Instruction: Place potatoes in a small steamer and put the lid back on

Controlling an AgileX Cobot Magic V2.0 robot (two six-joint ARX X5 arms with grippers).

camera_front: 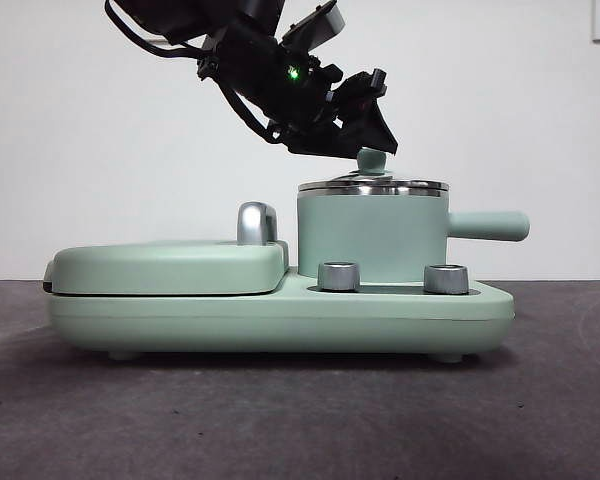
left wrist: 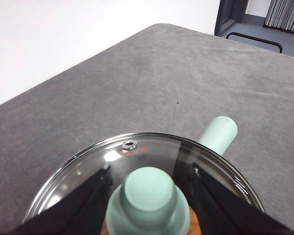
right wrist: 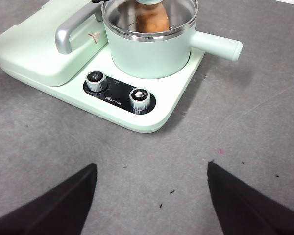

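Observation:
The small steamer (camera_front: 370, 235) stands on the right half of a mint-green appliance, its straight handle (left wrist: 218, 134) pointing away to the side. The clear glass lid (camera_front: 372, 186) lies level on the steamer's steel rim. Through the glass, the right wrist view shows the orange-brown potato (right wrist: 152, 18) inside the pot. My left gripper (camera_front: 375, 150) reaches down from the upper left, and its open jaws straddle the lid's mint-green knob (left wrist: 149, 196). My right gripper (right wrist: 152, 166) hangs open over bare table in front of the appliance, holding nothing.
The appliance base (camera_front: 280, 310) carries a flat hinged grill plate (camera_front: 170, 265) with a chrome handle (camera_front: 257, 222) on its left half. Two steel dials (right wrist: 95, 81) sit in front of the steamer. The grey table (camera_front: 300, 420) extends around it.

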